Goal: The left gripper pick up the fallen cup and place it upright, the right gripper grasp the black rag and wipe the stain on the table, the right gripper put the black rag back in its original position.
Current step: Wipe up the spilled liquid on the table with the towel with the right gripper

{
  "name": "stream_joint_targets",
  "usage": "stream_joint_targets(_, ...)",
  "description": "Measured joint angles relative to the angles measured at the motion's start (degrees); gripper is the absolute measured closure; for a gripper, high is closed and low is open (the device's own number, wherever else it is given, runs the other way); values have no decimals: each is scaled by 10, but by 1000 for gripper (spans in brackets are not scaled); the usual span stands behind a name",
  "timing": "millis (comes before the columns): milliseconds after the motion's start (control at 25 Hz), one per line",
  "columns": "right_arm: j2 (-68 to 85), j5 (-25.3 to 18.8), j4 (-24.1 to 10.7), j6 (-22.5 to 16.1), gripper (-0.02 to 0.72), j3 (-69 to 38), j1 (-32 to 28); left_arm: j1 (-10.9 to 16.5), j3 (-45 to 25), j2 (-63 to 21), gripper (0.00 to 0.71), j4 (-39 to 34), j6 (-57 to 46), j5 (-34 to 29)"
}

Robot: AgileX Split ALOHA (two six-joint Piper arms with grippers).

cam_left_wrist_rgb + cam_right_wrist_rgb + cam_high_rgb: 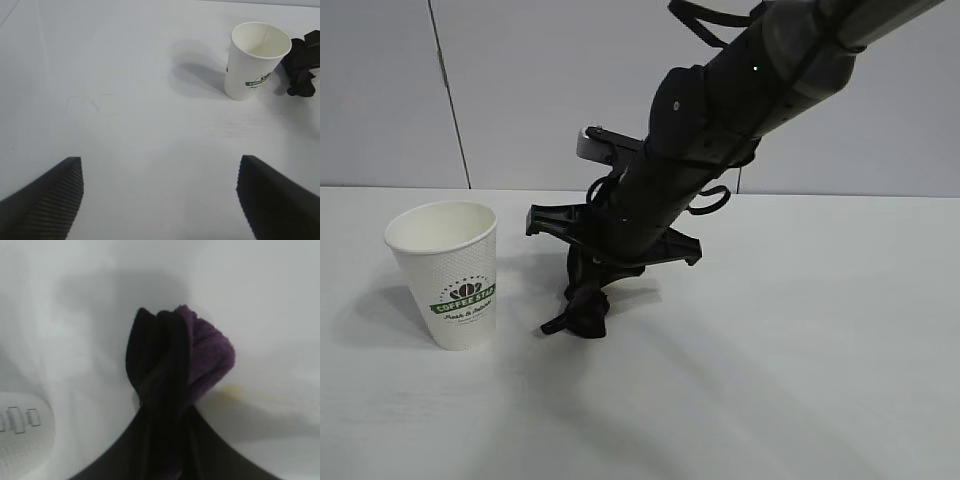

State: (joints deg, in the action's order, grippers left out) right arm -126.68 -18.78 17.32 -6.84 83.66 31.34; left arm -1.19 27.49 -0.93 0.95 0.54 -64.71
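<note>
White cup [448, 272]: one, upright | black rag [588, 312]: one, pinched by right end effector [582, 300] | left end effector [160, 200]: wide

Showing a white dimpled cup [448, 272] bearing a green "COFFEE STAR" logo, on a matte white table [800, 340]. Bunching black with a purple fold, the black rag [172, 370]. Fading pale amber beside it, the stain [231, 391]. Backing it all, a grey panelled wall [520, 90].

The table [820, 380] lies open right of the right gripper [582, 315]. Only the upright cup [452, 272] stands just beside it on the left.
</note>
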Motion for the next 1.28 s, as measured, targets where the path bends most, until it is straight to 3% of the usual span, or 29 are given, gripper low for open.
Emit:
stream_joint_targets(360, 43, -82, -32, -2, 622, 0, -54, 0, 0, 0, 107, 0, 0, 0)
stream_joint_targets(600, 47, -217, -57, -2, 622, 0, -107, 0, 0, 0, 107, 0, 0, 0)
stream_joint_targets(760, 47, -263, -71, -2, 622, 0, -116, 0, 0, 0, 107, 0, 0, 0)
stream_joint_targets(920, 47, -231, -42, -1, 622, 0, -108, 0, 0, 0, 107, 0, 0, 0)
stream_joint_targets(1040, 47, -162, -18, 4, 622, 0, -78, 0, 0, 0, 107, 0, 0, 0)
stream_joint_targets(1280, 22, -34, -3, 6, 622, 0, -3, 0, 0, 0, 107, 0, 0, 0)
